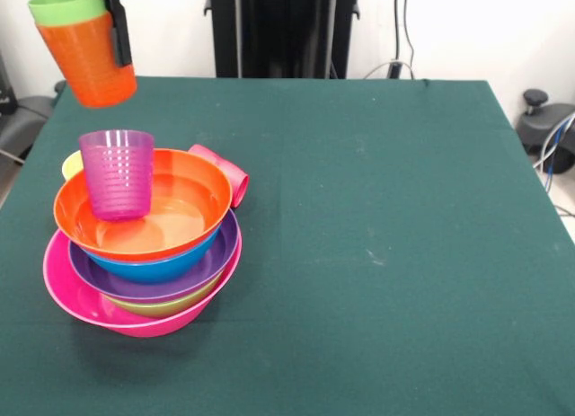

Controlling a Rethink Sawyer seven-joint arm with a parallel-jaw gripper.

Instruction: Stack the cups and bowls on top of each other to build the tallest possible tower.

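Note:
The tower stands at the table's left: the pink bowl is the base, then the green bowl, the purple bowl, the blue bowl and the orange bowl on top. The purple cup stands upright inside the orange bowl. My gripper is high at the top left, shut on the rim of the orange cup, which has the green cup nested in it. It hangs tilted above and left of the tower. The pink cup lies on its side behind the tower. The yellow cup peeks out behind the tower's left.
The green cloth table stretches to the right of the tower. The black pedestal stands at the far edge. A black chair base and cables sit off the right edge.

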